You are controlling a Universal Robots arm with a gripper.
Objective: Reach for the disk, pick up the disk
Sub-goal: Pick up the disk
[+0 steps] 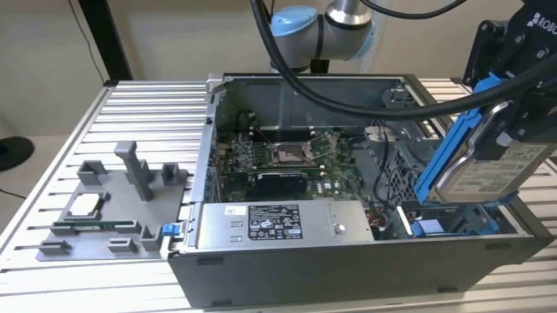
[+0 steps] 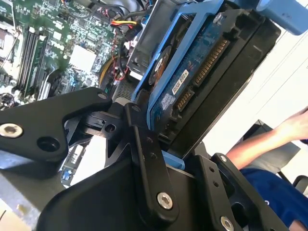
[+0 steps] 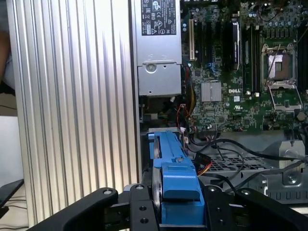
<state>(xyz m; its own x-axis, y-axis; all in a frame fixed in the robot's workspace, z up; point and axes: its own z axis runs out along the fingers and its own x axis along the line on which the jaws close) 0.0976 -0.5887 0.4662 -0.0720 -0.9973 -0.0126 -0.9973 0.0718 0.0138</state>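
Holding the disk (image 1: 487, 166): tool (image 3: 179, 211) is pinching it across its blue frame, linkages clamped on either side in the first wrist view. Disk is lifted clear, tilted on edge above the drive bay at the computer case's (image 1: 348, 261) front corner on the exterior view's right. Second wrist view shows the disk's circuit-board side (image 2: 192, 72) and connector facing the camera.

Judgement: reach is done, pick-up is essentially complete; what remains needs a firm grip and clearance from the bay walls.

Around it: motherboard (image 1: 278, 163) with open CPU socket, power supply (image 1: 278, 225) with white sticker along the case's front edge, black cables (image 3: 226, 144) close under the disk, a snag risk. Grey fixture plate (image 1: 113, 208) sits on the slatted tabletop (image 1: 52, 195), well apart. A person's arm (image 2: 269, 139) is near the tabletop edge.
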